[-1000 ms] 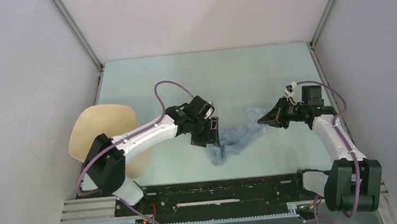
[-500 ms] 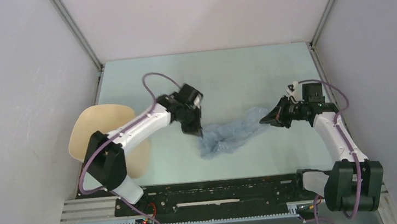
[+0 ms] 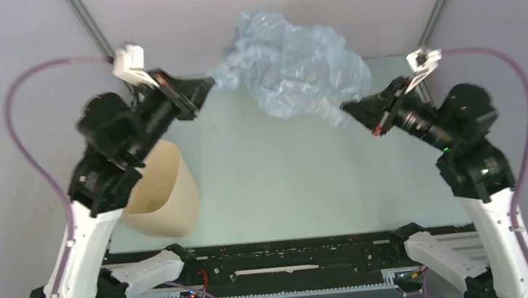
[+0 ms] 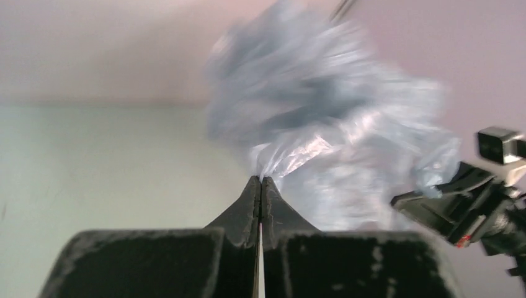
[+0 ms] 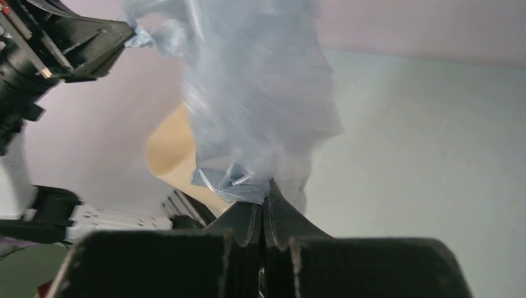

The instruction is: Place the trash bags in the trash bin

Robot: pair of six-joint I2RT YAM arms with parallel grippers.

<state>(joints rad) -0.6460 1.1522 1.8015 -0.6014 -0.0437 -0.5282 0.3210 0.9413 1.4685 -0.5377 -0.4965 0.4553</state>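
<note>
The pale blue trash bag (image 3: 289, 62) hangs crumpled high above the table, stretched between both grippers. My left gripper (image 3: 207, 85) is shut on the bag's left edge; in the left wrist view its closed tips (image 4: 260, 180) pinch the film of the trash bag (image 4: 322, 118). My right gripper (image 3: 348, 109) is shut on the bag's right lower corner; in the right wrist view the trash bag (image 5: 254, 93) rises from its tips (image 5: 265, 189). The beige trash bin (image 3: 163, 195) stands at the table's left, partly hidden under my left arm; the trash bin (image 5: 170, 152) also shows behind the bag.
Grey enclosure walls with metal corner posts (image 3: 92, 23) close in the pale green table (image 3: 301, 182). The black base rail (image 3: 293, 252) runs along the near edge. Purple cables (image 3: 28, 77) loop out from both arms.
My left gripper closed on the bag on the table. Both arms then rose sharply and lifted the bag high, spreading it between them.
</note>
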